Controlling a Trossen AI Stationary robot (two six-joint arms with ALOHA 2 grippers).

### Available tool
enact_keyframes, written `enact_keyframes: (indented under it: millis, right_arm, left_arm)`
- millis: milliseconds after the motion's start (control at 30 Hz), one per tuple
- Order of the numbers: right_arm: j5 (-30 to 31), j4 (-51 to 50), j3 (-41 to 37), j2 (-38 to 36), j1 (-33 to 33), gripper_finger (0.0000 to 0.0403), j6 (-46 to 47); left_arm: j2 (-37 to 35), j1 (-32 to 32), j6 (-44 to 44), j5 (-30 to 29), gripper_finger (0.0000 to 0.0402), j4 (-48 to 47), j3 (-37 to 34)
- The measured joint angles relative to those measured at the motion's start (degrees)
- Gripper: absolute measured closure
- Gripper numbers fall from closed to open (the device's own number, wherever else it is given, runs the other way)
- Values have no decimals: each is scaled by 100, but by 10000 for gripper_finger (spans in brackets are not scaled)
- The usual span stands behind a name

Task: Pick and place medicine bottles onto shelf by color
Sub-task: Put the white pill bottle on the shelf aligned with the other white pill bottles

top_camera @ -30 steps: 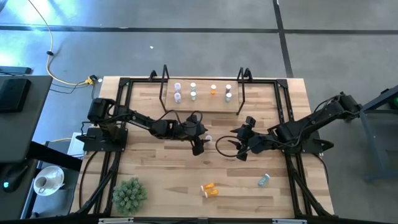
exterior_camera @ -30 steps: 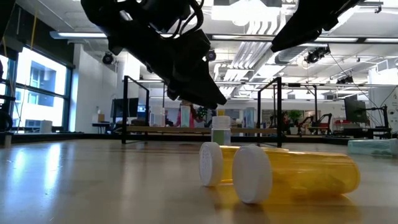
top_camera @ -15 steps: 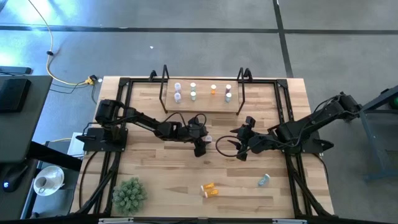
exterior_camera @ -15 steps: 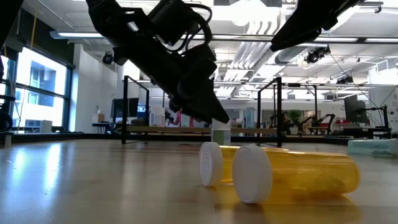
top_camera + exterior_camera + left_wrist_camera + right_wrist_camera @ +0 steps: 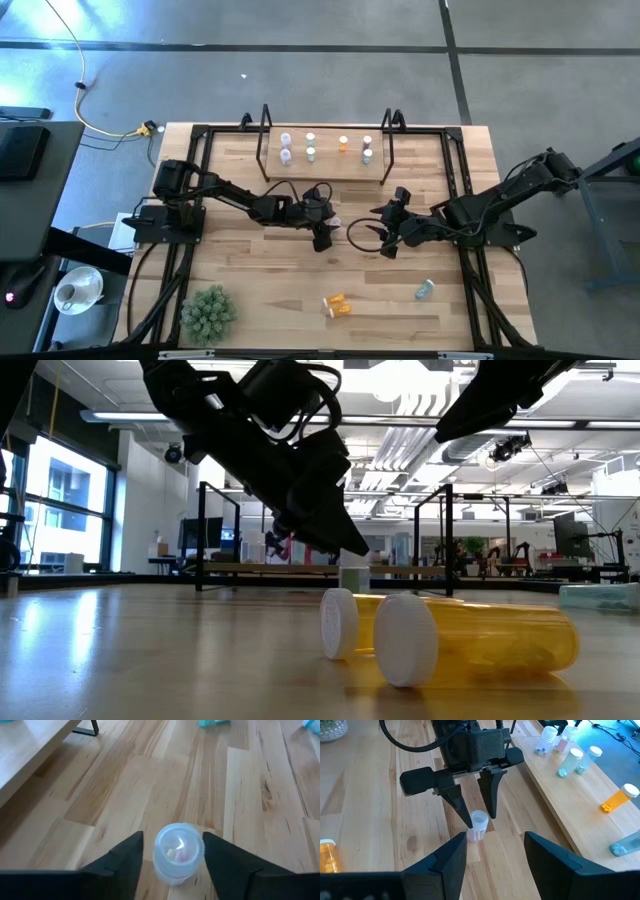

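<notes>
High view: near the tabletop's middle, a whitish pill bottle (image 5: 334, 223) is seen standing upright, its long axis vertical and its white cap up. It is straddled by the left claw (image 5: 322, 233), whose fingers are parted with one on each side of the bottle; in the left wrist view a thin gap is seen on both sides, so contact cannot be confirmed. The right claw (image 5: 387, 236) is held open just beside it, toward the right edge, with nothing between its fingers. Two orange bottles (image 5: 337, 304) are laid on their sides near the front edge, long axes level; in the low view their white caps face the camera. A teal bottle (image 5: 424, 289) is laid flat toward the front right corner. Seven more bottles are set upright on the shelf (image 5: 325, 165) by the far edge; their colours are hard to make out from above, apart from one orange.
</notes>
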Motion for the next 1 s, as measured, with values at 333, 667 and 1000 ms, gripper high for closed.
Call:
enact_keyframes:
  millis: [333, 667, 1000]
  right_arm:
    - [-2, -8, 0, 0, 0, 215, 0]
    - [-46, -13, 0, 0, 0, 215, 0]
    - [-48, -13, 0, 0, 0, 215, 0]
  left_arm:
    - [-4, 2, 148, 122, 286, -11, 0]
    - [-522, -29, -433, -822, 278, -476, -9]
    - [-1611, -406, -2240, -3034, 279, -1349, -685]
